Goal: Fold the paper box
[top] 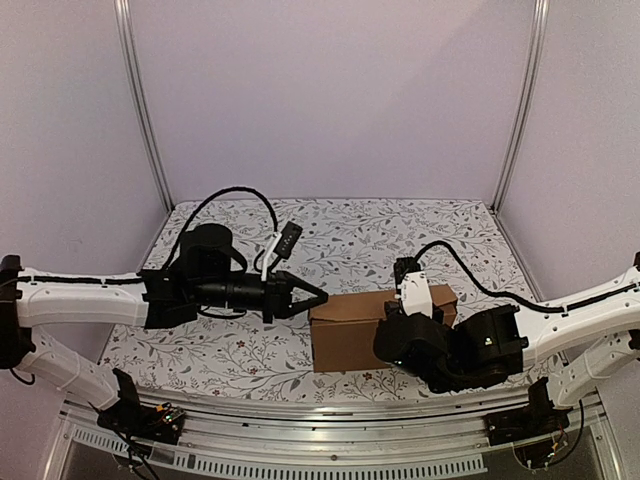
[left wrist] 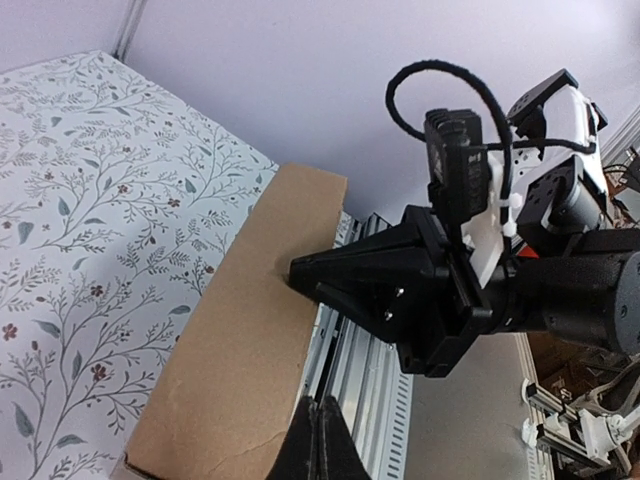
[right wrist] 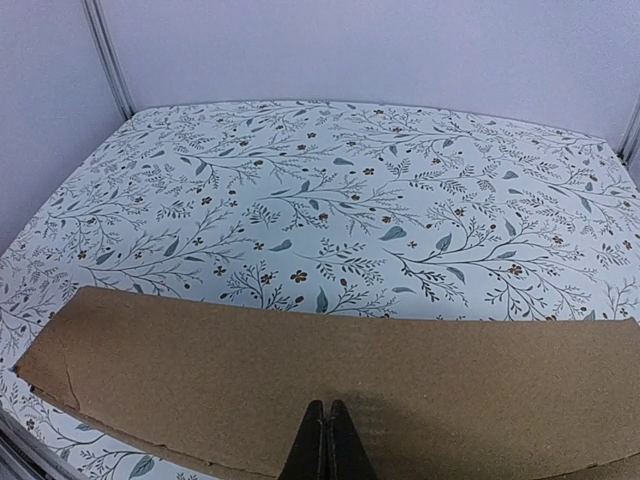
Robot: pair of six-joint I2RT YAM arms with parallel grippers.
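i see pale lilac walls (top: 330,90) on 3 sides, 2 metal posts (top: 140,110) in the back corners, a white leaf-and-flower print table cover (top: 360,235), and a slotted aluminium rail (top: 330,425) along the near edge. the light is soft and even.

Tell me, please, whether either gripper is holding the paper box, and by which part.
Neither holds it. The left gripper and right gripper are both shut on nothing; their closed tips only seem to rest on the lid of the paper box.

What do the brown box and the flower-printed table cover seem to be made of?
The plain brown box looks like cardboard: matte, grainy, with a small tear at one edge. The white flower-printed table cover seems a smooth printed sheet, perhaps vinyl or paper.
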